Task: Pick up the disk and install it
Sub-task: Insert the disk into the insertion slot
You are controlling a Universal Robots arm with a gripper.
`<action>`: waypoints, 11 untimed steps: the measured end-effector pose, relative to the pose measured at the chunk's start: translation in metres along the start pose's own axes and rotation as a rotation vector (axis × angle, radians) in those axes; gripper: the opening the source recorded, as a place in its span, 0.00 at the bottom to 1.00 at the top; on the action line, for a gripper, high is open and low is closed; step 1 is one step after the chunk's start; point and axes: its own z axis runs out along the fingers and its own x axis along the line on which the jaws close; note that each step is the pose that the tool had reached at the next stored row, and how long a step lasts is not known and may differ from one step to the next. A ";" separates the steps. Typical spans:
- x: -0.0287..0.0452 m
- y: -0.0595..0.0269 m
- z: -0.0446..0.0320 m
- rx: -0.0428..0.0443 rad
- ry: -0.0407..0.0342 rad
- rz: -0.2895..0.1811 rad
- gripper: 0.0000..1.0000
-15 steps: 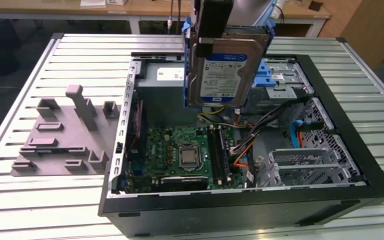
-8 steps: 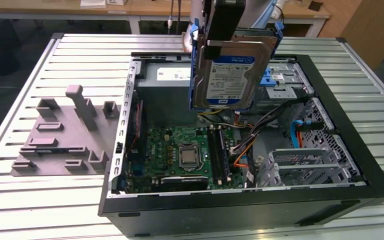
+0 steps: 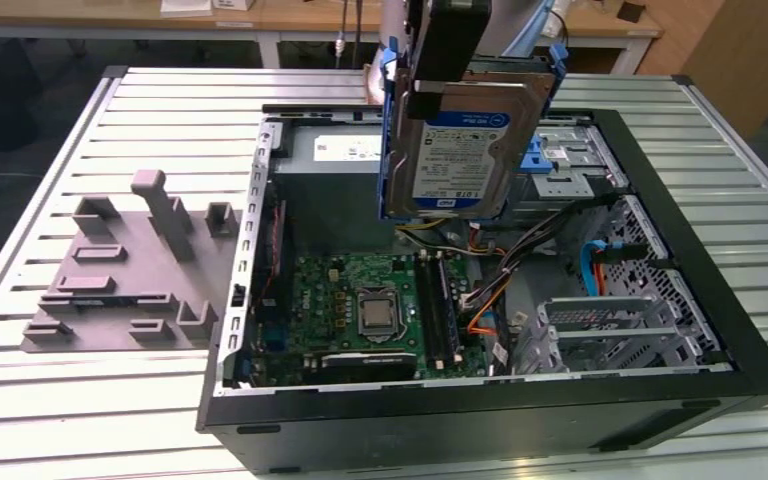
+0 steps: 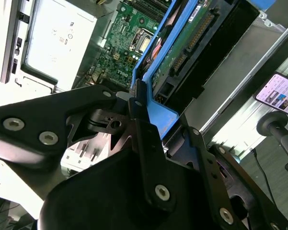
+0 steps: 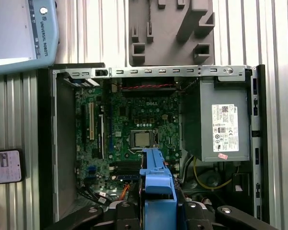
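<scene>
Your gripper is closed tight on the blue bracket of the disk. That is a thin plastic hold, so I judge this carry wants slow, twist-free motion. In the exterior view the arm hangs from 12 o'clock and holds the disk upright above the open computer case, with the motherboard at the disk's 6 o'clock and the drive cage at its 5 o'clock.

Bare silver metal on the disk, with glossy paper label and smooth blue plastic bracket. Matt black on the gripper and case. Ribbed pale metal for the table, matt grey plastic for the jig.
</scene>
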 end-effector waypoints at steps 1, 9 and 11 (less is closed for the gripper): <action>0.0007 0.0000 0.0000 0.0000 0.0001 0.000 0.36; 0.0041 -0.0002 -0.0001 0.0000 0.0000 0.000 0.36; 0.0057 -0.0003 -0.0001 0.0000 0.0000 0.000 0.36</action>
